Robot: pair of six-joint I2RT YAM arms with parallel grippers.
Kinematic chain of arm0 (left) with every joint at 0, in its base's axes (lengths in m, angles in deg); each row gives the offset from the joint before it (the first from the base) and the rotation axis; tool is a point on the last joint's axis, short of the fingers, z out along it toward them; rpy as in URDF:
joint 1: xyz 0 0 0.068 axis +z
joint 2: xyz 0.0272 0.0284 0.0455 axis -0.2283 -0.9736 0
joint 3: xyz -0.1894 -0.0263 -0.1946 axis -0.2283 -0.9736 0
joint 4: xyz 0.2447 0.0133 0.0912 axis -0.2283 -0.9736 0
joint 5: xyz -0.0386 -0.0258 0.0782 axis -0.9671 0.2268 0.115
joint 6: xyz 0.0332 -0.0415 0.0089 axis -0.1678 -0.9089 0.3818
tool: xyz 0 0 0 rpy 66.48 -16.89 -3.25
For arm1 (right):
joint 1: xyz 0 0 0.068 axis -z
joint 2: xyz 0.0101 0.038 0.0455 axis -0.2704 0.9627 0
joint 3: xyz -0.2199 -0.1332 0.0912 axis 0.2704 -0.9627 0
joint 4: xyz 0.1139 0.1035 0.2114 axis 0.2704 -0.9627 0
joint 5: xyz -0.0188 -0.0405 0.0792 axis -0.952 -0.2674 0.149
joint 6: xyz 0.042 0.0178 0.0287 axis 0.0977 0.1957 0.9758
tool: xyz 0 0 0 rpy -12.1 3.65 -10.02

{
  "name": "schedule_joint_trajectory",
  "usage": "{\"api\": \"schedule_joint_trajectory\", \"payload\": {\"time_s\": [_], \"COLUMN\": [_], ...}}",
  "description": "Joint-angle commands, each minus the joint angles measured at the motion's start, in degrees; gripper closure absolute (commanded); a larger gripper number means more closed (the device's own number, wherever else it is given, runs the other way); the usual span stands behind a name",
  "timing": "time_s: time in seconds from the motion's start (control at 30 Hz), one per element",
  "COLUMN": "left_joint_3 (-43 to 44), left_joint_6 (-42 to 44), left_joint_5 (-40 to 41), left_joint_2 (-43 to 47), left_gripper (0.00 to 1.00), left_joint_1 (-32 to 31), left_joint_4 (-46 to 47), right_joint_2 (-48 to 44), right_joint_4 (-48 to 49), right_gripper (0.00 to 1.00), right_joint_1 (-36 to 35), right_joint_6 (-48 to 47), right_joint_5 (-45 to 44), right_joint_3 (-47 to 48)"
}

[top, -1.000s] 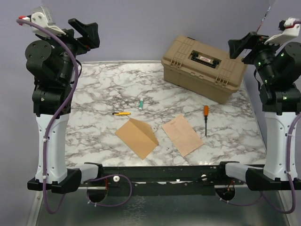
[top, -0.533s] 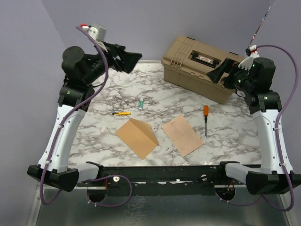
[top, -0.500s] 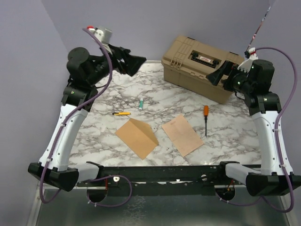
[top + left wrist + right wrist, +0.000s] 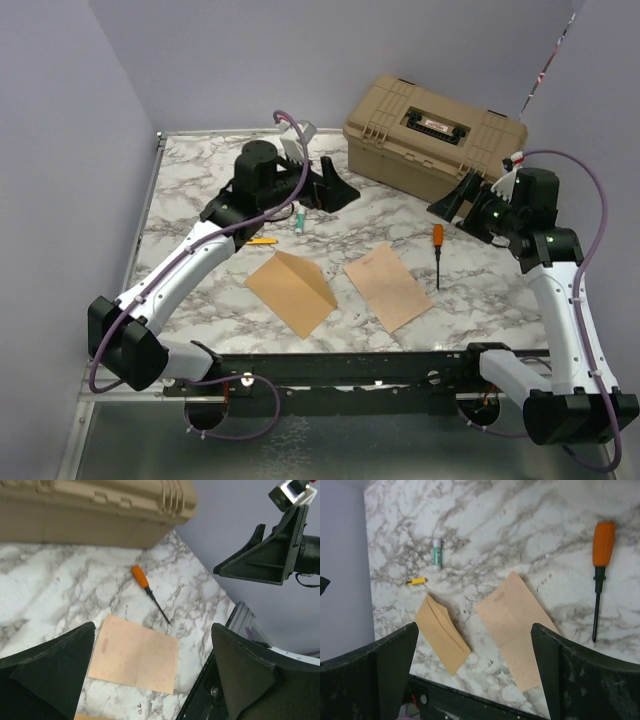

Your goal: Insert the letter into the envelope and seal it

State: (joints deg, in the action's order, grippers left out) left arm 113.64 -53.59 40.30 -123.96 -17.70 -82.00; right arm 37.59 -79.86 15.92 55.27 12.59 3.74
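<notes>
The letter (image 4: 388, 285) lies flat on the tabletop (image 4: 480, 290), near the front edge. It is pale pink-brown, and you can see faint lines on it. The envelope (image 4: 291, 291) lies just to its left. It is darker brown and has a long fold line across it. There is a small gap between the two, so they do not touch. Nothing holds either one.

The left pincer (image 4: 340, 190) hangs in the air over the back of the tabletop, in front of the big tan box (image 4: 432, 140). Its two fingers are wide apart and there is nothing between them. Its own camera looks down on the letter and on a screwdriver (image 4: 437, 250).

The right pincer (image 4: 452, 203) hangs in the air near the right end of the box. Its fingers are wide apart too, and it holds nothing. Its camera sees the envelope, the letter and the screwdriver all lying below it.

The screwdriver has an orange handle. It lies to the right of the letter, with the handle toward the box. Behind the envelope lie a little green and white tube (image 4: 299, 220) and a small yellow thing (image 4: 262, 241).
</notes>
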Motion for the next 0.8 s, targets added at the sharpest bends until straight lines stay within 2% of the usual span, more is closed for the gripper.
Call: {"api": "schedule_joint_trajectory", "payload": {"time_s": [0.0, 0.17, 0.23, 0.37, 0.47, 0.7, 0.77], "left_joint_3": [-6.60, -13.16, -14.70, -16.69, -16.02, -9.74, -8.69], "left_joint_6": [0.09, 5.64, 6.33, 4.65, 2.56, 1.31, 1.17], "left_joint_5": [5.36, 10.13, 10.78, 9.18, 9.07, 4.44, 4.00], "left_joint_2": [-2.66, -8.19, -10.91, -16.74, -21.25, -27.30, -28.35], "left_gripper": [0.01, 0.01, 0.01, 0.09, 0.18, 0.49, 0.54], "left_joint_1": [-5.72, -11.59, -13.03, -14.29, -14.52, -14.62, -14.69], "left_joint_4": [0.92, 1.07, 1.57, 5.50, 5.87, 8.99, 9.64], "right_joint_2": [-3.02, -6.98, -8.11, -7.56, -5.03, 0.85, 1.63], "right_joint_4": [-3.38, -3.48, -0.42, 4.86, 4.69, 2.85, 2.69], "right_gripper": [0.03, 0.03, 0.06, 0.12, 0.13, 0.19, 0.20], "right_joint_1": [0.21, 0.21, 0.21, 0.21, 0.21, 0.21, 0.21], "right_joint_6": [5.99, 9.73, 10.77, 12.27, 13.12, 14.77, 15.27], "right_joint_5": [0.85, -3.82, -1.70, 1.75, -0.53, -5.25, -5.77], "right_joint_3": [-8.10, -20.01, -25.28, -33.76, -35.90, -36.83, -37.24]}}
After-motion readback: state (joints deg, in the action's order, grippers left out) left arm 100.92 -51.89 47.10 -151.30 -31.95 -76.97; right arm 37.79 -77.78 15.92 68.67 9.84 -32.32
